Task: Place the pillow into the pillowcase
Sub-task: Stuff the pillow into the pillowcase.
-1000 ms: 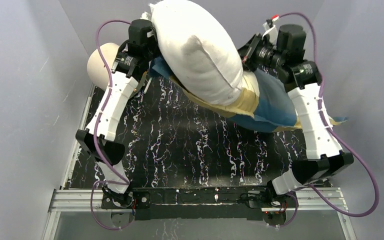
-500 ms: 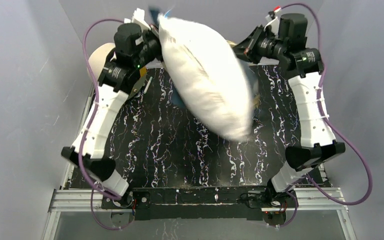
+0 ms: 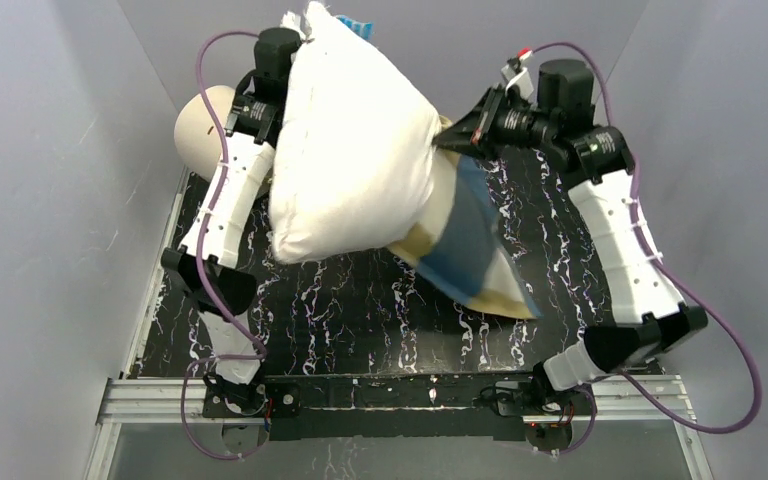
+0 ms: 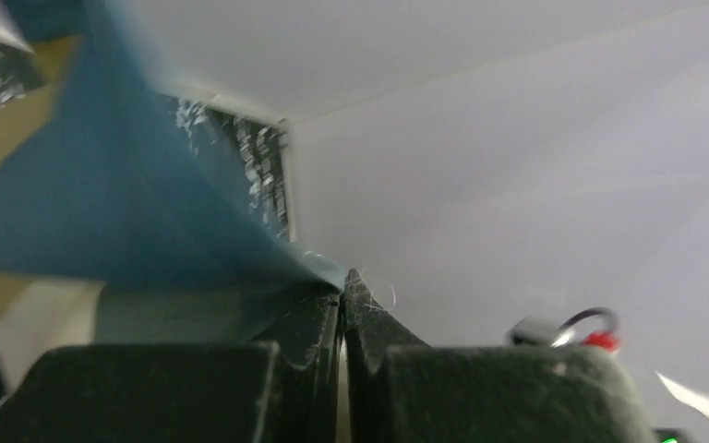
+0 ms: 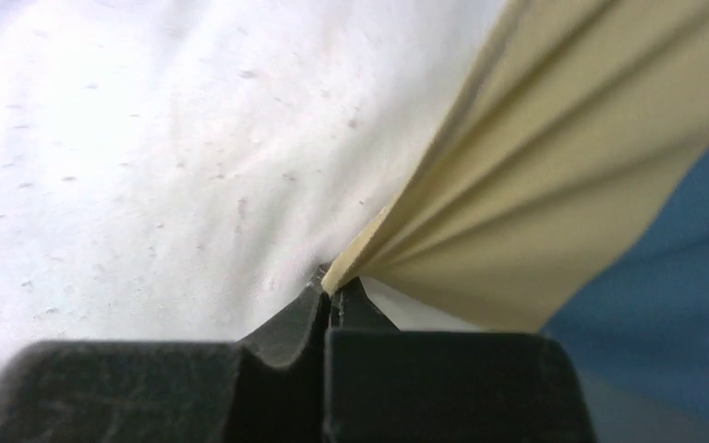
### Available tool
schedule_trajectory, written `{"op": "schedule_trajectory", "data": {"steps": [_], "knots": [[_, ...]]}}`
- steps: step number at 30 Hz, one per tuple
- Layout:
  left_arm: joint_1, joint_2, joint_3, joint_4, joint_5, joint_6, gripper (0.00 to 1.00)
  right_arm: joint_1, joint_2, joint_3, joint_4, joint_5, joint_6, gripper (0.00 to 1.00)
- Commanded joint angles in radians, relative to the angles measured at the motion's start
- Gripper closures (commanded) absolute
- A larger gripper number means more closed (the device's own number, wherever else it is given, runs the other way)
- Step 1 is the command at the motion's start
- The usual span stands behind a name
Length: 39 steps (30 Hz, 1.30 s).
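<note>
Moved: pillow (image 3: 345, 160) swung left; pillowcase (image 3: 465, 250) now trails lower right.
Left gripper (image 4: 342, 293): pinching your pillowcase's blue edge.
Right gripper (image 5: 332, 288): pinching the tan edge.
Relation: pillow lies between your two arms.

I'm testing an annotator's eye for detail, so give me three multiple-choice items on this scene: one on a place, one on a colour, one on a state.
1. Where is the cream cylinder?
A) at the far left corner of the table
B) at the table's centre
C) at the near right corner

2. What colour is the fabric pinched in the jaws of the right gripper?
A) red
B) tan
C) green

3. How is the pillow?
A) lying flat on the table
B) fully covered
C) lifted, mostly outside the pillowcase

Answers:
1 A: the top view shows it at the far left.
2 B: the right wrist view shows tan folds at the closed tips.
3 C: its white bulk is raised, with the pillowcase trailing beneath.
</note>
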Motion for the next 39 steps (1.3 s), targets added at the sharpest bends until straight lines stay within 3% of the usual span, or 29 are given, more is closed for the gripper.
{"op": "schedule_trajectory", "data": {"steps": [1, 4, 6, 9, 11, 13, 16, 20, 22, 24, 29, 31, 35, 39], "knots": [[-0.097, -0.263, -0.243, 0.004, -0.006, 0.093, 1.0, -0.127, 0.114, 0.261, 0.273, -0.089, 0.137, 0.99], [-0.127, -0.429, -0.401, 0.017, -0.003, 0.09, 1.0, -0.124, 0.192, 0.346, 0.103, -0.01, 0.07, 0.99], [-0.126, -0.458, -0.378, 0.047, -0.028, 0.085, 1.0, -0.084, 0.14, 0.234, 0.077, 0.012, 0.024, 0.99], [-0.11, -0.236, -0.037, -0.06, -0.063, 0.116, 1.0, -0.008, -0.001, 0.026, 0.14, 0.023, 0.004, 0.99], [-0.07, -0.064, 0.176, -0.088, -0.006, 0.059, 1.0, 0.008, -0.086, -0.058, 0.179, -0.015, 0.006, 0.99], [-0.03, 0.016, 0.22, -0.06, 0.053, 0.006, 1.0, 0.006, -0.147, -0.095, 0.266, -0.061, 0.036, 0.99], [0.02, -0.032, 0.035, -0.059, 0.057, 0.049, 1.0, -0.021, -0.086, 0.081, 0.243, -0.038, 0.037, 0.99], [0.027, -0.207, -0.165, -0.049, 0.04, 0.101, 1.0, -0.093, 0.126, 0.306, 0.215, -0.065, 0.073, 0.99], [0.015, -0.272, -0.158, -0.051, 0.067, 0.097, 1.0, -0.094, 0.217, 0.425, 0.085, -0.027, 0.03, 0.99], [0.011, -0.323, -0.114, -0.014, 0.061, 0.064, 1.0, -0.056, 0.241, 0.433, 0.006, -0.026, 0.0, 0.99], [0.012, -0.172, 0.133, 0.1, 0.023, -0.008, 1.0, 0.042, 0.085, 0.214, 0.204, -0.031, 0.107, 0.99], [0.011, -0.126, 0.112, 0.108, 0.043, -0.037, 1.0, 0.037, 0.054, 0.213, 0.24, 0.009, 0.126, 0.99], [-0.045, -0.237, -0.118, 0.11, 0.079, 0.012, 1.0, -0.102, 0.113, 0.297, 0.269, 0.005, 0.188, 0.99], [-0.146, -0.473, -0.389, 0.099, -0.027, 0.081, 1.0, -0.179, 0.238, 0.423, 0.228, 0.01, 0.194, 0.99]]}}
